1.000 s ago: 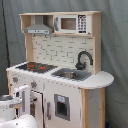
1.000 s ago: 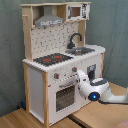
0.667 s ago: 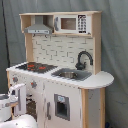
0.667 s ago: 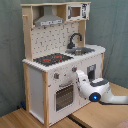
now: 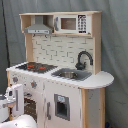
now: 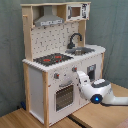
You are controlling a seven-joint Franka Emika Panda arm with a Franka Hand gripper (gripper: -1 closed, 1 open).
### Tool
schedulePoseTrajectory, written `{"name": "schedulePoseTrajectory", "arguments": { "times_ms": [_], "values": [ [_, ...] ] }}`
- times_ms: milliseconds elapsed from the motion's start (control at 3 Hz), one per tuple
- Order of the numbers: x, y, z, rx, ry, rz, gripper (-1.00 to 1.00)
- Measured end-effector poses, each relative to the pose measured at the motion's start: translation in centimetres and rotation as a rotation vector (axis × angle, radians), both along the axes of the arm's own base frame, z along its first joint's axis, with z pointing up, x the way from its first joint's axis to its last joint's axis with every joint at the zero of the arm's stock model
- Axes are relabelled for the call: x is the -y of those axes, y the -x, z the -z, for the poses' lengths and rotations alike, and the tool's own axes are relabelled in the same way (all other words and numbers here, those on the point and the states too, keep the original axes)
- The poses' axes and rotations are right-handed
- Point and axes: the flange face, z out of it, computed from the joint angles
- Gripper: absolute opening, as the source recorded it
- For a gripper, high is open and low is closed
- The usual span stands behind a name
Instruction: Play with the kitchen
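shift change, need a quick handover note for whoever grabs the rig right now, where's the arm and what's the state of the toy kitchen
Tool: up against the kitchen's front panel, just right of the oven door in the second exterior view, near the knobs. Whether it is open or shut cannot be told, nor whether it touches anything.
Kitchen: upright on the wooden floor. Oven door looks shut. Hob, sink and faucet untouched; microwave cabinet looks closed.
Done: the arm has reached the front of the kitchen; the oven door, ajar before, has been closed.
Left: the rest of the play, probably starting with the oven door or a knob.
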Motion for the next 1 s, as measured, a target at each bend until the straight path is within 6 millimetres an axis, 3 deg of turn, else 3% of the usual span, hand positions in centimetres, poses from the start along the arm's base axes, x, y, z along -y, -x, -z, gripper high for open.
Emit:
{"name": "schedulePoseTrajectory", "arguments": {
  "times_ms": [333, 1000],
  "values": [
    [-1.7, 3.0, -0.7, -0.002, 0.047, -0.031, 1.0],
    [-3.7, 6.0, -3.3, -0.053, 0.228, -0.104, 1.0]
  ]
}}
